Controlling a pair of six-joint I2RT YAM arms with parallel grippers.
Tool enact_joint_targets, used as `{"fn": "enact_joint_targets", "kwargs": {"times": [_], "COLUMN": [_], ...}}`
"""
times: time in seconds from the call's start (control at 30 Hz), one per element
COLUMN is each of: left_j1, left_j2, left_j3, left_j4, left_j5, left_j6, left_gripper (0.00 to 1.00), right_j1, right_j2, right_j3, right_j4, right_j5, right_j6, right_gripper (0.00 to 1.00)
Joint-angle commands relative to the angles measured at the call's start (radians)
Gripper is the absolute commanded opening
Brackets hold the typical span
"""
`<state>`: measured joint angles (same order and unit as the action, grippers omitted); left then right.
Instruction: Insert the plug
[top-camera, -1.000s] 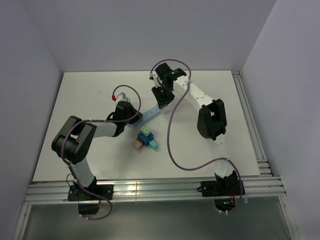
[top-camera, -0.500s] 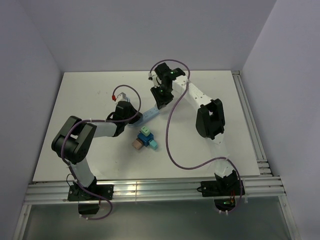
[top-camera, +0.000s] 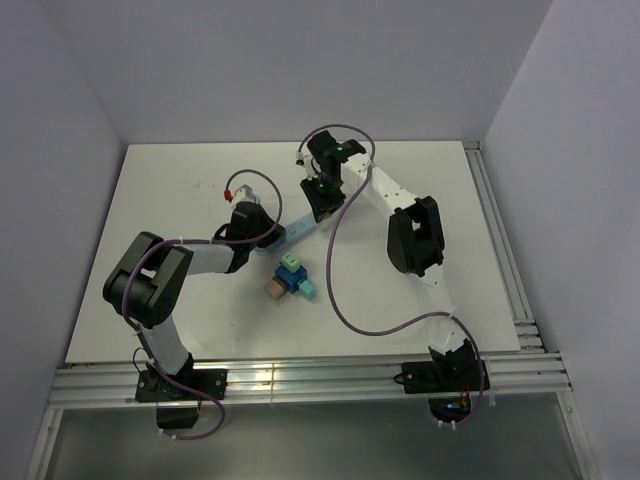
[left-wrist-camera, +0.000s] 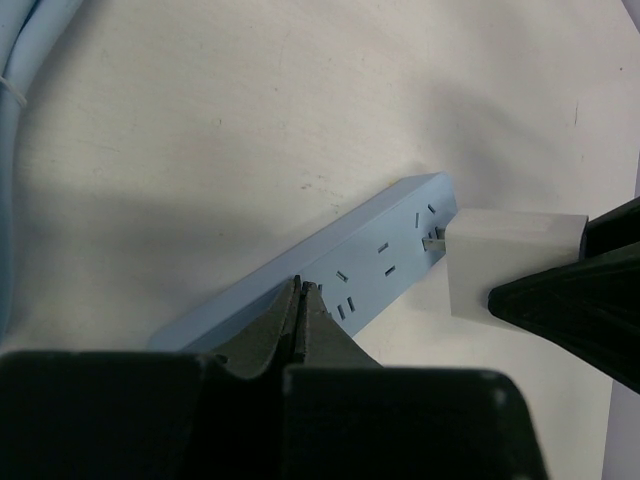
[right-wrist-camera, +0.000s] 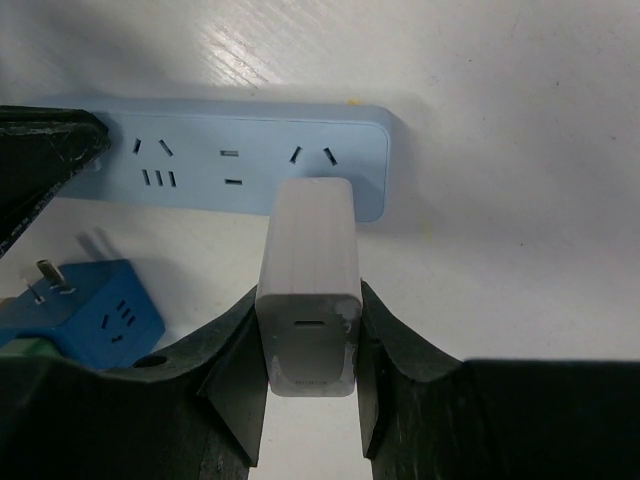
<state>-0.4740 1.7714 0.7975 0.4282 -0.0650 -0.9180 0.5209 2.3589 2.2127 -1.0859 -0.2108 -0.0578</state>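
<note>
The plug (right-wrist-camera: 308, 290) is a white block-shaped charger, and my right gripper (right-wrist-camera: 308, 300) is shut on its two sides. Its front end meets the light blue power strip (right-wrist-camera: 240, 170) at the socket nearest the strip's right end. In the left wrist view a short bit of metal prong (left-wrist-camera: 432, 240) shows between the plug (left-wrist-camera: 510, 260) and the strip (left-wrist-camera: 350, 265). My left gripper (left-wrist-camera: 300, 292) is shut and empty, its tips resting on the strip's other end. From above, both grippers flank the strip (top-camera: 300, 228).
A blue cube adapter (right-wrist-camera: 90, 315) with prongs lies just near the strip. It belongs to a small cluster of green, teal and tan adapters (top-camera: 290, 277) in front of the strip. A metal rail (top-camera: 505, 260) runs along the table's right edge.
The right arm has shifted a little to the left with the plug still in its grip. The left arm and the strip have not moved.
</note>
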Motion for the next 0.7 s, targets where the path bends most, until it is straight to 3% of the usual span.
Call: {"fn": "enact_joint_targets", "kwargs": {"times": [0.0, 0.4, 0.67], "left_j1": [-0.008, -0.008, -0.008], "left_j2": [0.023, 0.031, 0.037], "left_j3": [-0.015, -0.017, -0.015], "left_j4": [-0.14, -0.129, -0.129], "left_j5": [-0.002, 0.007, 0.008], "left_j6": [0.042, 0.038, 0.038], "left_gripper": [0.0, 0.0, 0.0], "right_j1": [-0.001, 0.066, 0.108], "right_j2": [0.005, 0.075, 0.097], "right_j3": [0.039, 0.114, 0.058], "right_j4": [0.009, -0.032, 0.023], "right_j5": [0.011, 0.189, 0.249], "right_j6": [-0.007, -0.031, 0.004], "right_gripper": [0.0, 0.0, 0.0]}}
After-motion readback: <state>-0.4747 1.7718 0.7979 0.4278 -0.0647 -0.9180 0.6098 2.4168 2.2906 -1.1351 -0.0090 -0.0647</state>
